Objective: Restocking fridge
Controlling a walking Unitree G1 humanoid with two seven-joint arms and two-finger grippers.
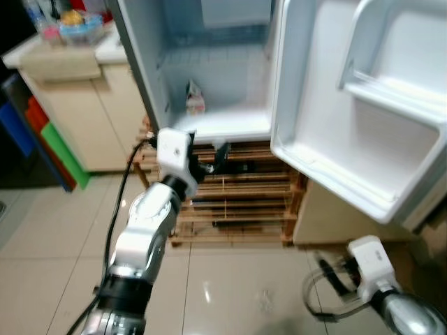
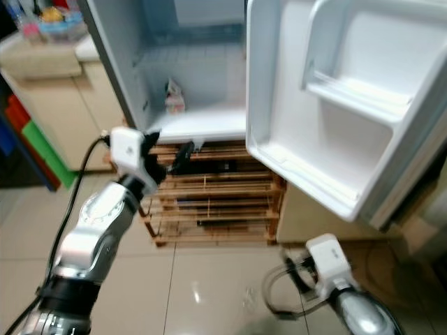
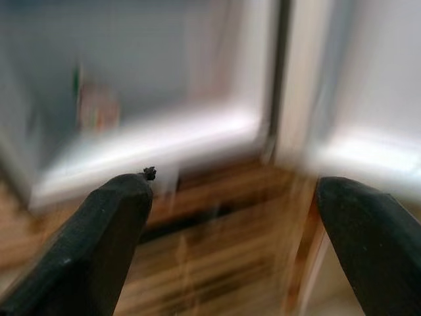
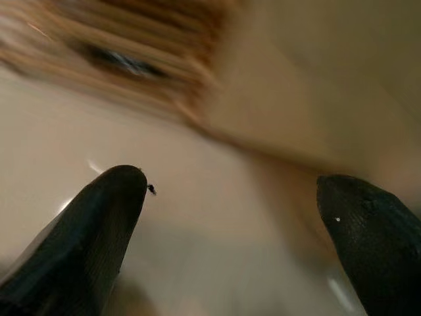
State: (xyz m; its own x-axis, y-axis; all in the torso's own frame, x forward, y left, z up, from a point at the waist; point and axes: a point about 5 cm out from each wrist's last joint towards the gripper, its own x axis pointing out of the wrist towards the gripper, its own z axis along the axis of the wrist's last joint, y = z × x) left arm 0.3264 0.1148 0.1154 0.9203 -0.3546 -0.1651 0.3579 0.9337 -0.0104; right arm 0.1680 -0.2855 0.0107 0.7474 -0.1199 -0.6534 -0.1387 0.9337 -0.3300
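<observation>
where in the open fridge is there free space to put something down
The fridge floor is bare from the small carton at its left across to the open door. Both door shelves look empty. The left gripper, open, hovers below the front lip; the right gripper hangs low.

White fridge stands open, a small packet on its floor.

Glossy white plastic fridge, slatted wood pallet, shiny floor tiles.
</observation>
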